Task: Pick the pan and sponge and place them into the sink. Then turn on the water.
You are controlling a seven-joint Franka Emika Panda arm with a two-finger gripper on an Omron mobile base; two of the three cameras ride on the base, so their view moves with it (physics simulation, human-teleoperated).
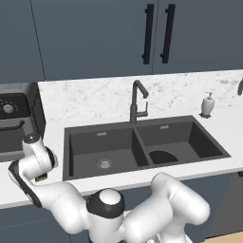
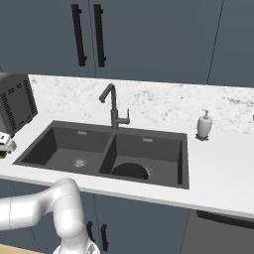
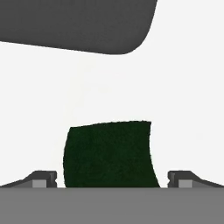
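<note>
While the arm reaches down at the left of the sink, its gripper stands fully open, one fingertip either side of the sponge, whose dark green face lies between them on the white surface. The pan rests in the sink's right basin. The faucet stands behind the divider.

A home kitchen: a dark grey double-basin sink with a tall angular faucet set in a white marbled counter under dark blue cabinets with black bar handles.
</note>
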